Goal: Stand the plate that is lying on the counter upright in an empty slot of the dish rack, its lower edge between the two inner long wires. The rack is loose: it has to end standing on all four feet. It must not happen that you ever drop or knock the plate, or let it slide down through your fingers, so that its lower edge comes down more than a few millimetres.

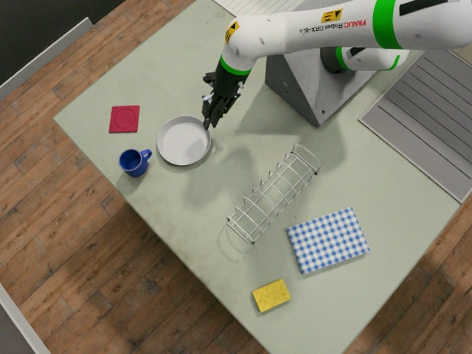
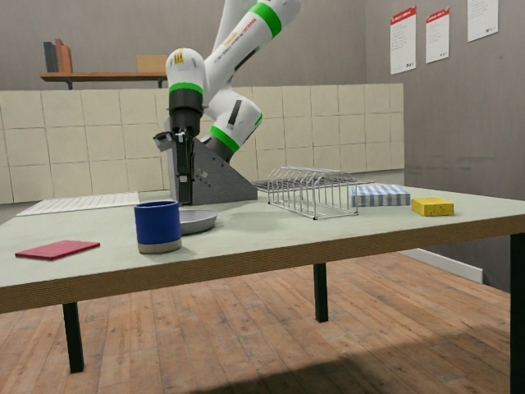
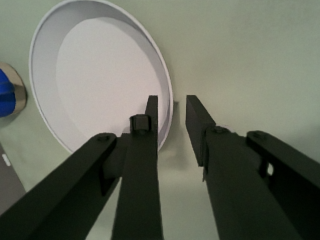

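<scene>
The white plate (image 1: 184, 140) lies flat on the green counter, also seen in the side view (image 2: 197, 220) and in the wrist view (image 3: 100, 75). My gripper (image 1: 209, 123) points straight down over the plate's rim on the side towards the robot base. Its fingers stand a narrow gap apart, one over the rim's inner side and one outside it. In the side view the fingertips (image 2: 183, 199) are just above the rim and hold nothing. The white wire dish rack (image 1: 274, 192) stands empty on its feet to the right (image 2: 311, 190).
A blue mug (image 1: 133, 161) stands close to the plate's left; a red coaster (image 1: 124, 119) lies beyond it. A blue checked cloth (image 1: 327, 240) and a yellow sponge (image 1: 271, 295) lie near the rack. The grey robot base (image 1: 304, 83) is behind.
</scene>
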Tool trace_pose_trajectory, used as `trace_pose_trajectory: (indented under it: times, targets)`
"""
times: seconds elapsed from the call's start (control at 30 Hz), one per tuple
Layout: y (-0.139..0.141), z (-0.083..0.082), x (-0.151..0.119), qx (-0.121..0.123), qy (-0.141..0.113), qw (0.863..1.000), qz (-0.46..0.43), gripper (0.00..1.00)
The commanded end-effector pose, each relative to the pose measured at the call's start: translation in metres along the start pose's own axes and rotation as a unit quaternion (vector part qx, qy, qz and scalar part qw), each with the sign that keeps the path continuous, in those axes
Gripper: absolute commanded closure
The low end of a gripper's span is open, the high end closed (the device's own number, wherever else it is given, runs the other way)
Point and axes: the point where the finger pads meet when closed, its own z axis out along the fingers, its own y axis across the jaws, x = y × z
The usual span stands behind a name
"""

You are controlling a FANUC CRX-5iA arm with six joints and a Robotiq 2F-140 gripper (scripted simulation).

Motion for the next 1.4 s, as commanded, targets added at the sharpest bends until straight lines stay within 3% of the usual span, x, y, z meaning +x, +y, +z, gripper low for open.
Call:
trace_pose_trajectory:
  times: [0.0, 1.37]
  targets:
    - [-0.001, 0.001, 0.0, 0.001, 0.0, 1.0, 0.0, 0.76]
    - [-0.001, 0.023, 0.0, 0.001, 0.0, 1.0, 0.0, 0.76]
